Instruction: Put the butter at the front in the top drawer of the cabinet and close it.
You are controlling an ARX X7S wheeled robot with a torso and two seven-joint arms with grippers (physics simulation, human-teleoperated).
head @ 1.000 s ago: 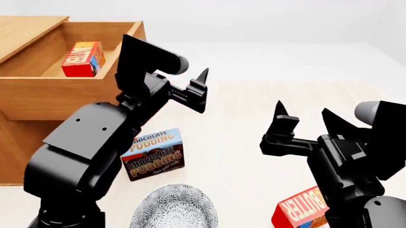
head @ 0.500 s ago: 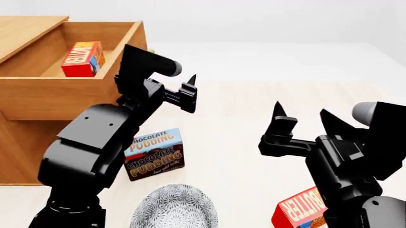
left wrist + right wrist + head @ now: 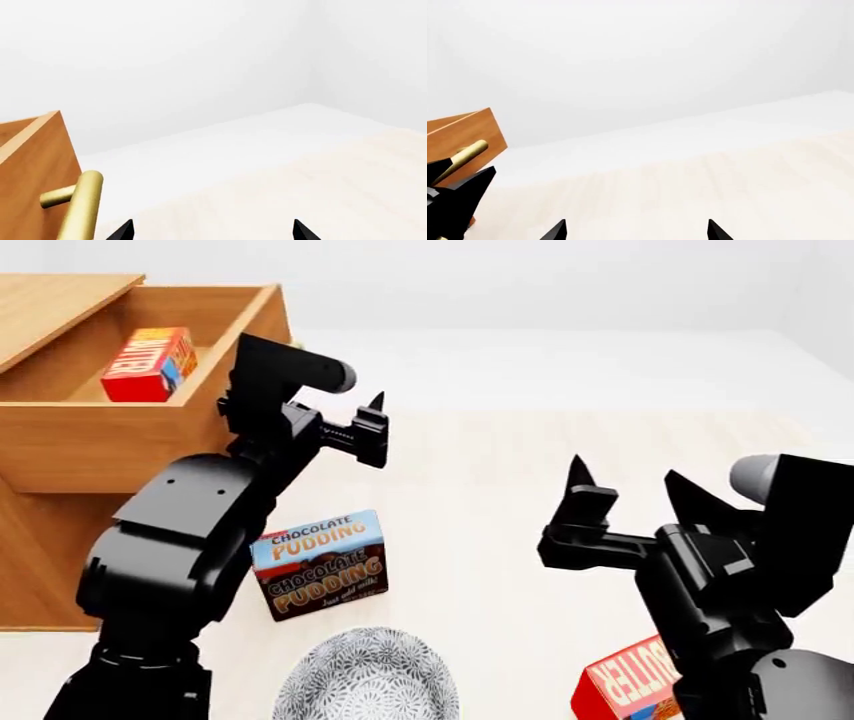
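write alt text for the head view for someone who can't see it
A red butter carton lies in the open top drawer of a wooden cabinet, with the left gripper open and empty beside the drawer's front. The right gripper hangs open over the pale floor; nearer the robot are a chocolate pudding box, a patterned bowl and a second butter carton.

head view high, looking down, wrist views low, sharing top drawer [image 3: 134, 435]

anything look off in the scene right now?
Nothing spilled or damaged. The top drawer stands open with one butter lying tilted inside. The second butter sits on the floor, partly hidden by the right arm. Both grippers, left and right, are open and empty.
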